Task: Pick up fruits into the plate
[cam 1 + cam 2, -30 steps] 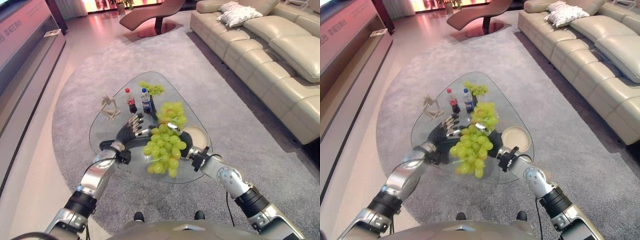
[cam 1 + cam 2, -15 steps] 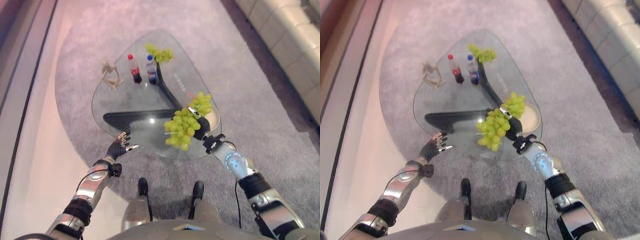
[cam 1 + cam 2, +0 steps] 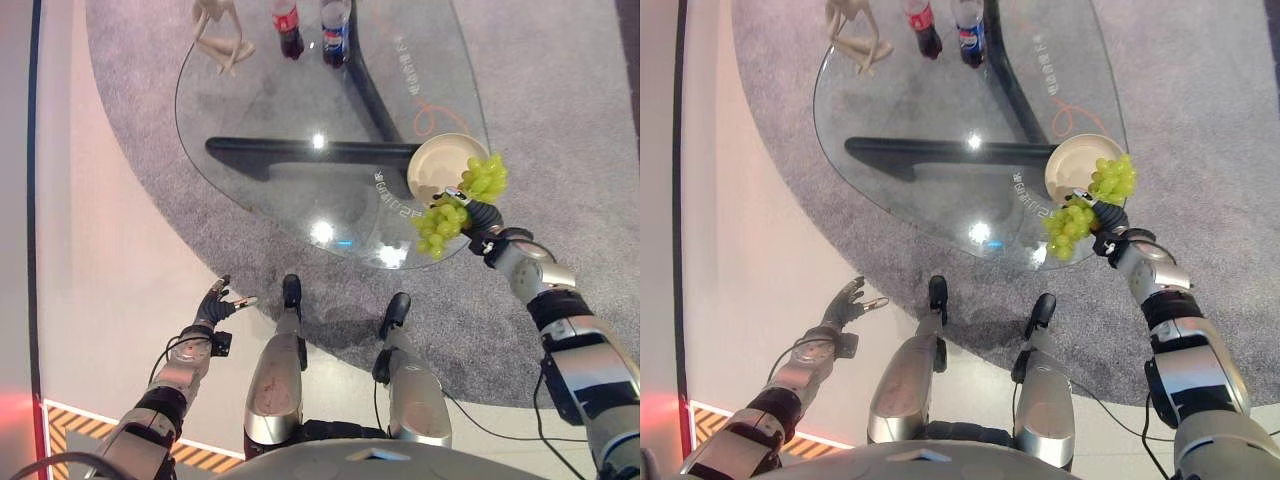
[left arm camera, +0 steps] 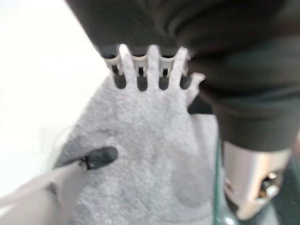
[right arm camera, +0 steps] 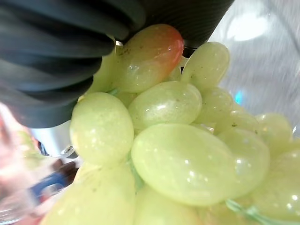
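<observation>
Where the right hand (image 3: pixel 484 218) grips, green grapes (image 3: pixel 440 222) dangle.

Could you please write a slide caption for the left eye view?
Right hand holds green grapes beside the plate at the glass table's edge.

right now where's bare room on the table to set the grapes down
Most of the glass table is bare: the wide middle between the figurine and bottles at the far edge and the plate on the right. The crowded spot is the plate's edge, where the right hand holds the grapes.
</observation>
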Robot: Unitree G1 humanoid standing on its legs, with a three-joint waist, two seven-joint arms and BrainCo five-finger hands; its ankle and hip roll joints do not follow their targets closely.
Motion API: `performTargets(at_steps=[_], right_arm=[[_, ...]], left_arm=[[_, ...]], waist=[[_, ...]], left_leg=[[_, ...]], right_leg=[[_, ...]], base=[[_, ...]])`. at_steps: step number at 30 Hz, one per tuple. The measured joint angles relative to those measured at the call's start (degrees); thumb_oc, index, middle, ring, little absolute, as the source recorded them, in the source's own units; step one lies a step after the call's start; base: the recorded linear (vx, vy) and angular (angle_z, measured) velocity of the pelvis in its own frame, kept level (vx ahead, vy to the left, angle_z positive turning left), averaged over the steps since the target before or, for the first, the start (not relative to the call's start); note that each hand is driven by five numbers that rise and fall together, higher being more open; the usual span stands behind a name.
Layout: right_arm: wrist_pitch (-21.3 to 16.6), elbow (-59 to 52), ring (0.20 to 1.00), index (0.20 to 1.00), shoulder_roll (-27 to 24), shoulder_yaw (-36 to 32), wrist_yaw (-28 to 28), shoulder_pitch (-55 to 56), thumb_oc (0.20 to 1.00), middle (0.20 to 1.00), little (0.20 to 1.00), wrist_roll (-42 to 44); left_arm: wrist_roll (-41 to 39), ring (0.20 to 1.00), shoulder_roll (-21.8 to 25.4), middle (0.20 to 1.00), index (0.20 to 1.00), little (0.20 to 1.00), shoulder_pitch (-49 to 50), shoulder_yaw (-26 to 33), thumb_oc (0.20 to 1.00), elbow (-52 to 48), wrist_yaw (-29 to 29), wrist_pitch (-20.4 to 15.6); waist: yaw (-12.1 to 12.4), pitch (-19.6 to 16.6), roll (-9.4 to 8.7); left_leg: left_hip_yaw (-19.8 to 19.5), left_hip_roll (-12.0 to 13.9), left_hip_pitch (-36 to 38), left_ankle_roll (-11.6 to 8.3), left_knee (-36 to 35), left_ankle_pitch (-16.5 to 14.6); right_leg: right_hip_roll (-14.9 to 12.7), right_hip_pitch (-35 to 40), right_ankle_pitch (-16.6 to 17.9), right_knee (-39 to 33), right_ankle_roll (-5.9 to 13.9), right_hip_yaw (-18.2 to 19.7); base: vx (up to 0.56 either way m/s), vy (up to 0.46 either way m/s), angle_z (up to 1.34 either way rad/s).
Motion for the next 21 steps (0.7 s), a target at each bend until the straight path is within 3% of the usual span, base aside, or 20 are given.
performTargets(at_steps=[9, 21], right_arm=[[0.1, 8.0, 0.200, 0.200, -9.3, 7.1, -9.2, -15.4, 0.200, 0.200, 0.200, -23.2], [10.7, 15.7, 0.200, 0.200, -10.7, 18.8, -24.4, -27.3, 0.200, 0.200, 0.200, -54.4]], left_arm=[[0.5, 1.000, 1.7, 1.000, 1.000, 1.000, -0.3, -0.8, 1.000, -1.4, 1.4, -0.8], [0.1, 1.000, 5.0, 1.000, 1.000, 1.000, 1.0, -4.9, 1.000, -3.2, 2.0, -0.5]], waist=[[2.7, 0.3, -0.18], [4.8, 0.5, 0.21]], left_leg=[[-2.6, -0.2, -12.3, 0.32, 5.4, 0.2], [-3.3, -2.9, -25.2, 2.02, 11.0, 0.9]], right_leg=[[-1.0, -11.3, -0.6, 6.0, -0.46, -1.3], [-5.7, -27.1, -4.1, 18.7, -0.64, 0.6]], base=[[0.02, -0.036, 0.09], [0.04, -0.012, 0.06]])
